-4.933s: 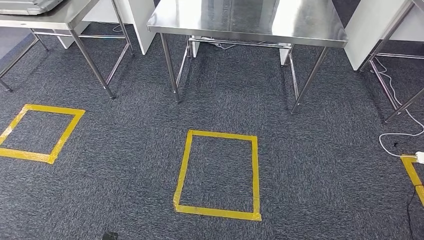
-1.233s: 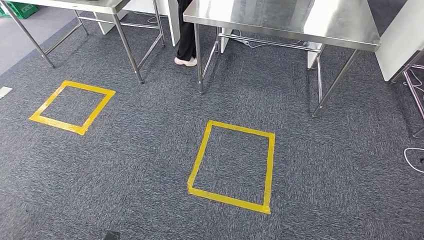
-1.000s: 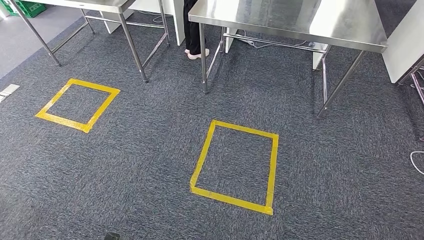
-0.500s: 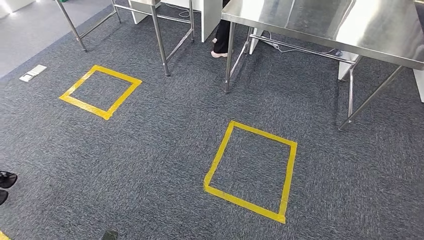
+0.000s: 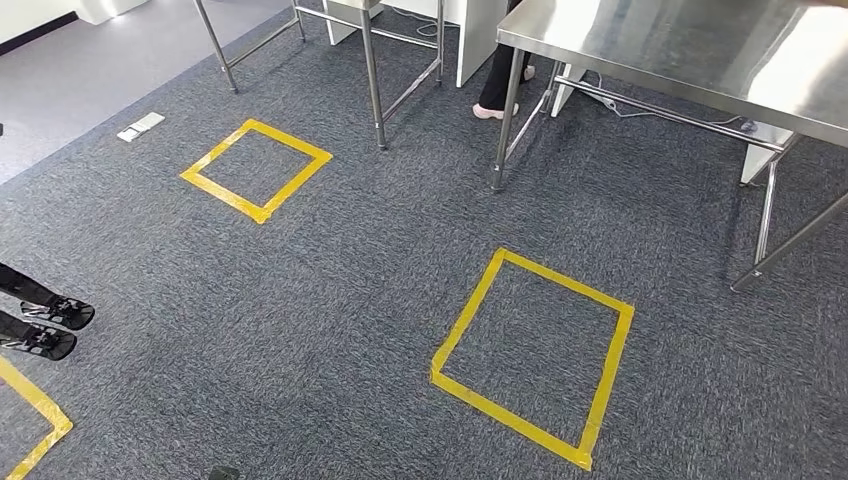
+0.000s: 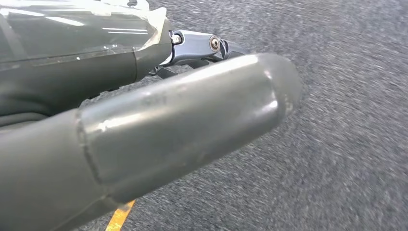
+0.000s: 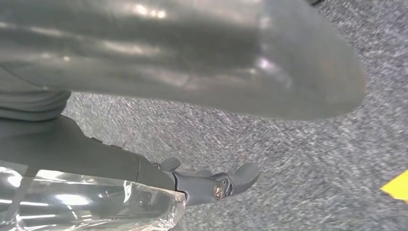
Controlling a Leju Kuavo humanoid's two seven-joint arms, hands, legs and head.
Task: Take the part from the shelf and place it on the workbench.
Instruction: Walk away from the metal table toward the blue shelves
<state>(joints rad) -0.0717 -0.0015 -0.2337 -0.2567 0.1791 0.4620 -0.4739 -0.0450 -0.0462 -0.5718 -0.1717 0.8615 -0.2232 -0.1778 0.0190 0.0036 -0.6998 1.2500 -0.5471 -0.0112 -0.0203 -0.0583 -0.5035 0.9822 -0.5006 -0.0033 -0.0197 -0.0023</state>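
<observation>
Overhead, grey carpet [image 5: 300, 300] with yellow tape squares [image 5: 533, 357] is seen beside a steel workbench [image 5: 700, 45]; left hand [image 6: 144, 139] and right hand [image 7: 183, 57] are held empty, fingers apart; the part's place cannot be told

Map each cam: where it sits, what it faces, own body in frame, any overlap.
Head view: high on the body, facing forward and down at dark grey carpet, yellow tape squares, steel table.
Left wrist view: behind the left hand, facing carpet.
Right wrist view: behind the right hand, facing carpet.
Shared: all three show carpet and yellow tape.
</observation>
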